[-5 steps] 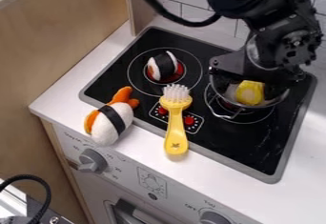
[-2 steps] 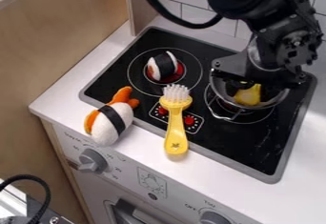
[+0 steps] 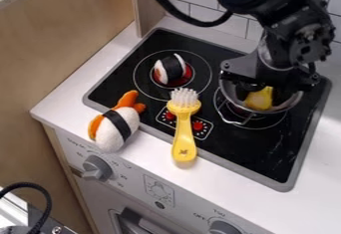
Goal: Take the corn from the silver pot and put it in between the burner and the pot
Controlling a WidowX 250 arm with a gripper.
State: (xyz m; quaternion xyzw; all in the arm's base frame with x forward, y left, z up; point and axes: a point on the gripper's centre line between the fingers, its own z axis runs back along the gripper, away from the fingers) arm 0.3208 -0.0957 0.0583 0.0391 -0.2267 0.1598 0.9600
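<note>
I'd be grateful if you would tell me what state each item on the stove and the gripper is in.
Pot: upright, uncovered, on the right burner.
Corn: inside the pot, partly hidden.
Gripper: lowered at the pot.
Brush: lying across the stove's front edge.
Small sushi: on the left burner.
Shrimp sushi: lying across the front edge.

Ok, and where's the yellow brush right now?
In the camera view, the yellow brush lies near the middle, its bristles on the black stove, just right of the bigger sushi toy.
</note>
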